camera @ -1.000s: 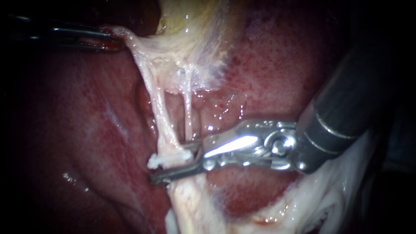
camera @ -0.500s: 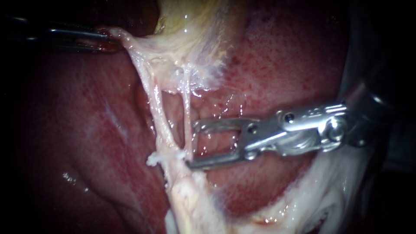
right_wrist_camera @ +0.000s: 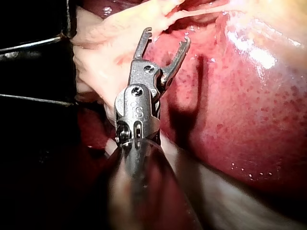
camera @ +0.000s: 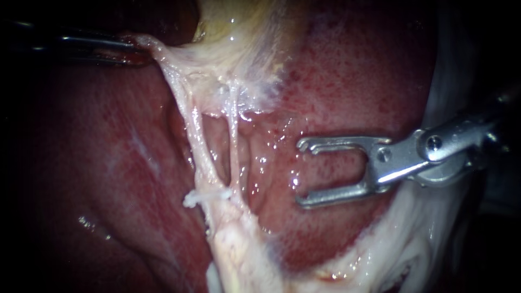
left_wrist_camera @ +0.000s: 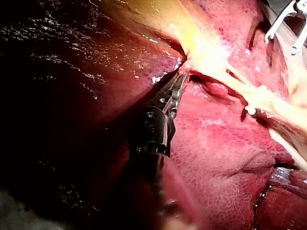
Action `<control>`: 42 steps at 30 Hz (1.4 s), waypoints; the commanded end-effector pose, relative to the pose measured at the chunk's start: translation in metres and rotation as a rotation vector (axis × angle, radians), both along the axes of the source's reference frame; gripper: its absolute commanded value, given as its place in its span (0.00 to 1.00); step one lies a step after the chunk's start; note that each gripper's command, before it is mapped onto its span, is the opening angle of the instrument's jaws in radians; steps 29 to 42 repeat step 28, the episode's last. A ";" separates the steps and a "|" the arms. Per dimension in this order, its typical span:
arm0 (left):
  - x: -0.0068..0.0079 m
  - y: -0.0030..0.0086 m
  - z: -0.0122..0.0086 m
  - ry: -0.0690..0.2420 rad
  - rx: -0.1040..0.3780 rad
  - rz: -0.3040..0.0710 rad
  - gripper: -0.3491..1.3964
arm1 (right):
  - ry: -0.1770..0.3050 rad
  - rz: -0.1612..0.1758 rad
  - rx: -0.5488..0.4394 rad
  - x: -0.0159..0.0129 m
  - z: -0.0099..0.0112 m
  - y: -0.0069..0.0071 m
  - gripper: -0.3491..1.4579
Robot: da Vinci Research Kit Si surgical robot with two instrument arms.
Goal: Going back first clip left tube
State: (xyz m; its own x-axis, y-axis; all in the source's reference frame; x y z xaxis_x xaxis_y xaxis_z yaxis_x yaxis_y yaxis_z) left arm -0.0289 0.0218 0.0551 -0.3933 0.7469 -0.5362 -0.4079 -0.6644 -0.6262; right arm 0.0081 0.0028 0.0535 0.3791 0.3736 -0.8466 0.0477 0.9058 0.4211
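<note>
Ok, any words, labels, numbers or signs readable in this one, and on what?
No readable text in any view.
Right instrument: one small stamped mark on its metal wrist piece, seen in the right wrist view, too small and blurred to read.
Left instrument, the pale tissue it grips, and the liver: no lettering, labels or signs.

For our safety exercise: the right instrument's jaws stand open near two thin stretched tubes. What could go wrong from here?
1. The silver right instrument, jaws open, lies close to the red speckled liver; its tips could scrape it.
2. The dark left instrument grips the pale stretched tissue, holding the two thin pale tubes taut; more pull might tear them.
</note>
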 end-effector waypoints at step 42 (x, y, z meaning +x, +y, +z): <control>-0.0039 -0.0033 0.0035 0.000 0.007 0.031 0.00 | 0.008 -0.020 -0.009 -0.0002 0.0003 -0.0003 0.47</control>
